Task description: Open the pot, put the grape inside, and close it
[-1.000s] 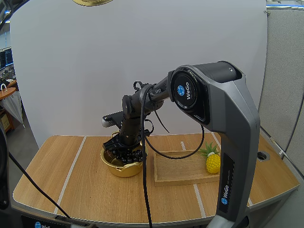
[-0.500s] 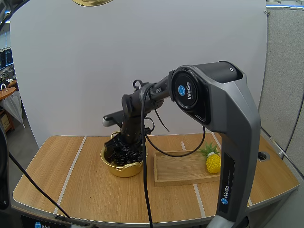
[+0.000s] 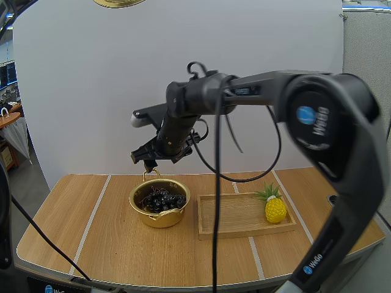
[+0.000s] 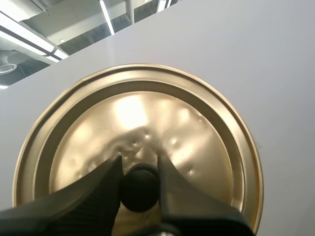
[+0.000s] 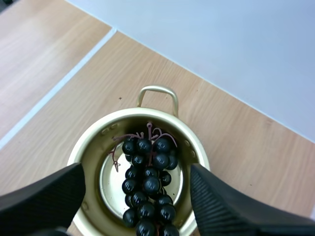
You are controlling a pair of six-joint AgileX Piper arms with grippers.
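Note:
The gold pot (image 3: pixel 160 215) stands uncovered on the table's left half, with the bunch of dark grapes (image 3: pixel 160 201) lying inside it. My right gripper (image 3: pixel 146 160) hangs open a short way above the pot's far rim and holds nothing. Looking down from the right wrist, the grapes (image 5: pixel 147 184) rest on the pot's (image 5: pixel 91 142) floor between the spread fingers of the right gripper (image 5: pixel 137 172). The gold lid (image 3: pixel 119 2) is held high above the table. My left gripper (image 4: pixel 139 161) is shut on the lid's (image 4: pixel 147 118) black knob (image 4: pixel 139 188).
A wooden tray (image 3: pixel 235 217) lies just right of the pot, with a yellow toy pineapple (image 3: pixel 274 207) on its right end. Bare tabletop stretches left of the pot and along the front edge.
My right gripper has risen out of the pot and swung upward, leaving the grapes inside. The lid stays high.

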